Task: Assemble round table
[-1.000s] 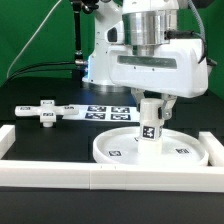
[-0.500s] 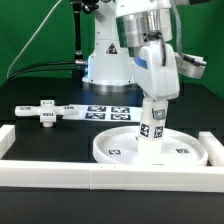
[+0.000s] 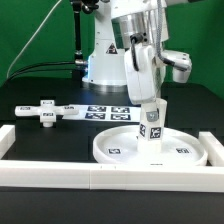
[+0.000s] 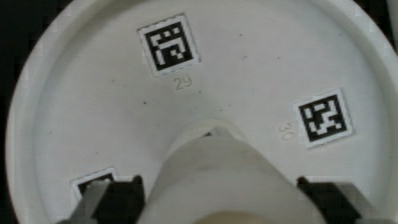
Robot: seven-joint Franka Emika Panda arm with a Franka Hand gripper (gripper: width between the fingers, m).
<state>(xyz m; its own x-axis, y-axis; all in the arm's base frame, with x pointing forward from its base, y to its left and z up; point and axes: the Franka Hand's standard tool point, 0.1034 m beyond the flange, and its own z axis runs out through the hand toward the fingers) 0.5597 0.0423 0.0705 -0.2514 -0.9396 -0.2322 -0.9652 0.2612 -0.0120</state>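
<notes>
**Seating the leg in the disc**

I am watching the gripper [image 3: 150,104] from the exterior view. Its jaws are clenched on the upper part of the short cylinder leg [image 3: 150,126]. In the wrist view the two fingers [image 4: 103,198] are pressing on either side of the leg's rounded top.

The leg is standing upright near the middle of the large rimmed disc [image 3: 112,152]. The disc is lying flat on the black table, just inside the white border rails [image 3: 50,166]. I cannot tell whether the leg's foot is resting on the disc or already engaging its socket, because the leg itself is hiding the joint.

I am judging this to be the step of fixing the leg into the disc. To do it well, I am planning to hold the leg's axis vertical and press down only lightly while turning the wrist. A tilted start would probably cross the thread or skid the disc across the table. I am also watching for the disc spinning with the leg, though the white border rails are bracing it.

The cross-shaped piece [image 3: 44,112] is lying well apart toward the exterior view's left, beyond the marker board [image 3: 106,112], and is not yet fitted.
</notes>
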